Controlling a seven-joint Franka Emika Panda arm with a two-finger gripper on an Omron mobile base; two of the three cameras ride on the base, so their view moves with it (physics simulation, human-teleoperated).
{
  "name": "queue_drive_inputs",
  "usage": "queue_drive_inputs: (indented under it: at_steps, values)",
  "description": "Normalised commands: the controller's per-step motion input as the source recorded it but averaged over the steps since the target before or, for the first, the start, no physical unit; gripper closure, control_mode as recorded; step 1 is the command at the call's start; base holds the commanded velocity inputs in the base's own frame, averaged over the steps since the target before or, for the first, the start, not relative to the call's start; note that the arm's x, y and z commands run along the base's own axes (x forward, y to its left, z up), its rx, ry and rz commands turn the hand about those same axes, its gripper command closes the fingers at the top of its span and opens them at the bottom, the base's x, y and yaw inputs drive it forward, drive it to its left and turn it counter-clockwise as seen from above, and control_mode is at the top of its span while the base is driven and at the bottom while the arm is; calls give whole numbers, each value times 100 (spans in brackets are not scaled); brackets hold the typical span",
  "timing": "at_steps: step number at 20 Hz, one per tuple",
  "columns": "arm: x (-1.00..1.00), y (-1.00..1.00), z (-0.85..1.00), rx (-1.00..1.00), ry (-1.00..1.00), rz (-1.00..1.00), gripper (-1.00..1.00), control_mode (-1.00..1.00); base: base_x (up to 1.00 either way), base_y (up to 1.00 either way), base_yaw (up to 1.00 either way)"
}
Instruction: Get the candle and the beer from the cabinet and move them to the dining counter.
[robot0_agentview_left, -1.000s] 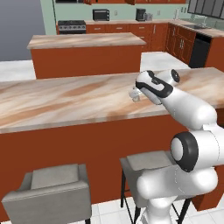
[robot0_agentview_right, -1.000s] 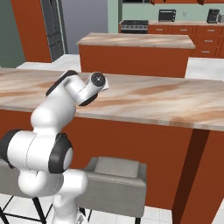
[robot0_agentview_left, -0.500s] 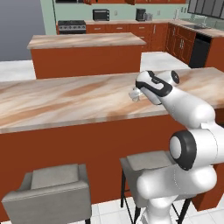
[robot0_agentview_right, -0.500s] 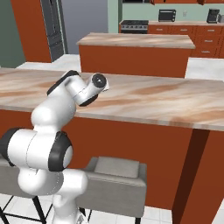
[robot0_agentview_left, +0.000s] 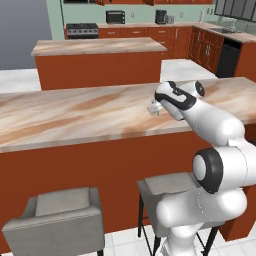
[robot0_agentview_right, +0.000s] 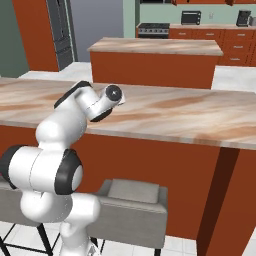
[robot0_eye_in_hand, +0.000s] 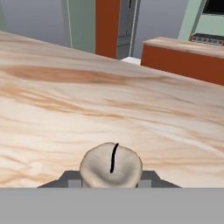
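The candle (robot0_eye_in_hand: 111, 166), a pale stubby cylinder with a dark wick, is seen from above in the hand view, held between my gripper's (robot0_eye_in_hand: 111, 180) dark fingertips (robot0_eye_in_hand: 72, 179). From the left base view the candle (robot0_agentview_left: 153, 107) hangs at the gripper (robot0_agentview_left: 154, 108), just above the dining counter (robot0_agentview_left: 75, 117) near its middle right. The marbled dining counter (robot0_eye_in_hand: 109, 96) spreads out under the hand, and it also crosses the right base view (robot0_agentview_right: 175, 117). The beer and the cabinet are out of view.
Grey stools (robot0_agentview_left: 57, 217) (robot0_agentview_left: 167, 185) stand in front of the counter's red-brown base, two also in the right base view (robot0_agentview_right: 132, 202). A second island (robot0_agentview_left: 97, 47) stands behind, with low cabinets, a stove (robot0_agentview_left: 82, 29) and a microwave (robot0_agentview_left: 115, 16) along the far wall.
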Motion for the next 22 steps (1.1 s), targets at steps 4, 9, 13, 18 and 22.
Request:
queue_drive_inputs:
  at_steps: [4,9,13,18,22]
  values:
    - [0,0,-12,0,0,0,100,-100,0,0,0]
    - [0,0,0,0,0,0,-100,-100,0,0,0]
    - [0,0,0,0,0,0,-100,-100,0,0,0]
    - [0,0,0,0,0,-1,-100,-100,0,0,0]
    - [0,0,22,0,0,-5,-100,-100,0,0,0]
